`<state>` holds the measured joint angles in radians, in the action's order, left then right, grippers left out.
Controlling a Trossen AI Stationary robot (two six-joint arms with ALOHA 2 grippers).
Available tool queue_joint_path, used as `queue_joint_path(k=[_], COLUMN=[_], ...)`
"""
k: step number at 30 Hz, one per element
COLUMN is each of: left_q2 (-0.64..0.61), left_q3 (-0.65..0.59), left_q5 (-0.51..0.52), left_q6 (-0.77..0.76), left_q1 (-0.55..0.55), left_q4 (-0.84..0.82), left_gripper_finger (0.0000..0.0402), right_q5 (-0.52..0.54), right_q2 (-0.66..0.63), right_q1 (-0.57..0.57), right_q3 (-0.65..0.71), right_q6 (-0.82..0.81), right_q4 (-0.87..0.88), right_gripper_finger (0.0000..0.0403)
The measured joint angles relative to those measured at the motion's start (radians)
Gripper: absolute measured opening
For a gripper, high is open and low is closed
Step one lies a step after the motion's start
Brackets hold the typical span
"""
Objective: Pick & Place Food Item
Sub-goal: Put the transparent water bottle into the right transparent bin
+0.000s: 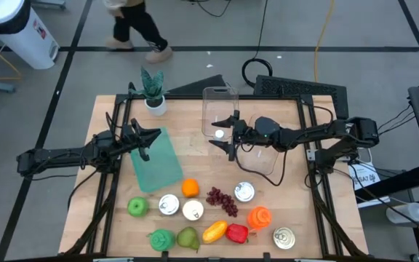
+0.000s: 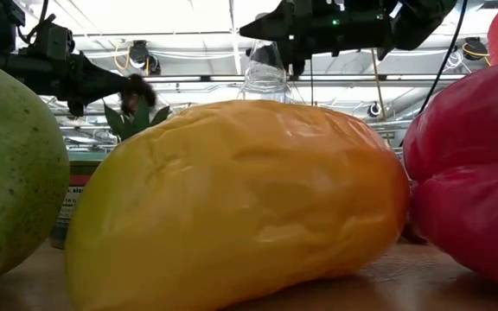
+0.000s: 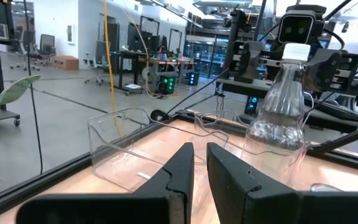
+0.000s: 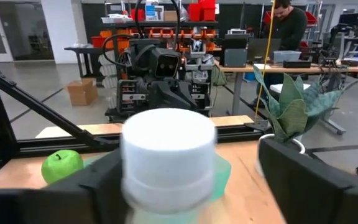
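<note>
A yellow-orange fruit (image 2: 232, 207) fills the low view, lying at the front edge of the wooden table (image 1: 282, 196) between a green fruit and a red one. Farther back, a green cutting board (image 1: 158, 164) lies on the left side, and a clear tub (image 1: 219, 102) stands near the middle of the far edge. Just in front of that tub a clear bottle (image 1: 219, 134) with a white cap stands upright. The right gripper (image 1: 224, 135) reaches in from the right, its fingers apart on either side of the cap; one is against it, while the other stands clear. The left gripper (image 1: 150, 138) hangs over the board's far end with its fingers together, holding nothing. An orange (image 1: 190, 188), a green apple (image 1: 137, 207) and grapes (image 1: 222, 201) lie in front, untouched.
</note>
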<state>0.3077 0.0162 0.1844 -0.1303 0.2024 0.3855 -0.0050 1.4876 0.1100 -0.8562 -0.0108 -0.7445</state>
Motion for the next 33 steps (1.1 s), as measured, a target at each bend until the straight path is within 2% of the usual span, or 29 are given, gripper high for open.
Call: queue_joint_path(k=[7,8,12,16,24,30,33], left_q2=[0.000,0.000,0.000,0.000,0.000,0.000,0.000], left_q3=[0.000,0.000,0.000,0.000,0.000,0.000,0.000], left_q5=[0.000,0.000,0.000,0.000,0.000,0.001,0.001], left_q6=[0.014,0.013,0.016,0.016,0.018,0.023,0.023], left_q1=[0.000,0.000,0.000,0.000,0.000,0.000,0.000], left_q4=[0.000,0.000,0.000,0.000,0.000,0.004,0.004], left_gripper_finger=[0.0051,0.0051,0.0051,0.0051,0.0051,0.0051,0.0051], right_q5=[-0.002,-0.005,-0.071,-0.077,-0.055,-0.045,0.008], right_q2=[-0.017,-0.026,-0.087,-0.183,-0.437,-0.508,-0.531], right_q1=[-0.014,-0.016,-0.021,-0.020,-0.005,-0.001,0.011], right_q3=[0.001,0.001,0.001,0.001,-0.160,-0.289,-0.358], right_q6=[0.031,0.046,0.052,0.043,0.093,0.131,0.166], right_q4=[-0.030,-0.033,-0.013,0.062,0.507,0.643,0.769], right_gripper_finger=[0.0131,0.0122,0.0123,0.0123,0.0127,0.0124,0.0125])
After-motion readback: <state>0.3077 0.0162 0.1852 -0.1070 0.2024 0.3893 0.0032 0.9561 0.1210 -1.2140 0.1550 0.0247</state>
